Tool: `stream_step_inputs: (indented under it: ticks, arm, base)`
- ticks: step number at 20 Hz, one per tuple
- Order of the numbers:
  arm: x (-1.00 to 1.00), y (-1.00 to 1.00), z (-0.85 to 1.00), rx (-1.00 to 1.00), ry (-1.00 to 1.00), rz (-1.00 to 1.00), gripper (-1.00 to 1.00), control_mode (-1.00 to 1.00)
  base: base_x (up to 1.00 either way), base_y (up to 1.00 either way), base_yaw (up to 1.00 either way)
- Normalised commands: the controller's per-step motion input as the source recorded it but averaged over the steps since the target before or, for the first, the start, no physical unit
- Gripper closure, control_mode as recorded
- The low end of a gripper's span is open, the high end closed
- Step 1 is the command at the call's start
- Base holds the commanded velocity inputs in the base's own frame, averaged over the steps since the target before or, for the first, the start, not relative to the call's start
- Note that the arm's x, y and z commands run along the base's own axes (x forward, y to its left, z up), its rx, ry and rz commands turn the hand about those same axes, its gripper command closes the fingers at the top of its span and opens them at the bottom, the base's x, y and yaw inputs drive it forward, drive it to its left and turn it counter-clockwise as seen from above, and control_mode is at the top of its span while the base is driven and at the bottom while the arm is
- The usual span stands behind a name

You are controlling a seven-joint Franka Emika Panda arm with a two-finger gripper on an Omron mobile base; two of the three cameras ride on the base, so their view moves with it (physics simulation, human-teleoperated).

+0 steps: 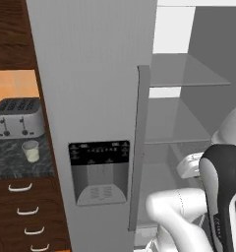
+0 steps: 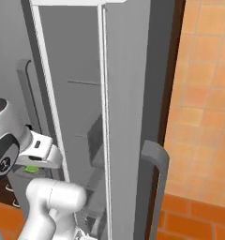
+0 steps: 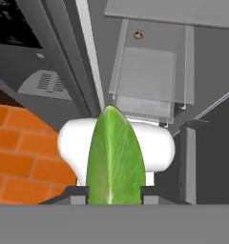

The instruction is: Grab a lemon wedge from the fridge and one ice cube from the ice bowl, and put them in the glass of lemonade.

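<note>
My gripper [image 3: 114, 194] is shut on the lemon wedge [image 3: 115, 157], a pointed yellow-green piece that stands up between the fingertips [image 3: 78, 194]. In the right base view the lemon wedge [image 2: 31, 169] shows as a small green spot under the hand, and the gripper [image 2: 34, 164] sits low in front of the open compartment. The grey fridge [image 1: 90, 74] has its black-panelled dispenser recess [image 1: 99, 172] in the left door. The glass of lemonade [image 1: 30, 150] stands on the dark counter [image 1: 12, 165] to the fridge's left. The ice bowl is out of view.
A silver toaster [image 1: 16, 118] stands behind the glass. Glass shelves [image 1: 184, 74] cross the open fridge compartment. The open fridge door [image 2: 128, 117] with its grey handle [image 2: 154, 159] stands close on the right. Drawers with white handles [image 1: 21, 197] lie below the counter.
</note>
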Motion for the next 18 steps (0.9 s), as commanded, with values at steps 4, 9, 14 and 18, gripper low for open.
stream_step_inputs:
  ticks: [4,9,14,18]
  arm:
    - [0.00,0.00,0.00,0.00,0.00,0.00,1.00,1.00]
    - [0.00,0.00,0.00,0.00,0.00,0.00,1.00,1.00]
    - [0.00,0.00,0.00,0.00,0.00,0.00,1.00,1.00]
    - [0.00,0.00,0.00,0.00,0.00,0.00,1.00,1.00]
  base:
    - [-0.62,0.95,-0.10]
    - [-0.04,1.00,-0.18]
    - [0.00,1.00,-0.19]
    - [0.08,1.00,-0.21]
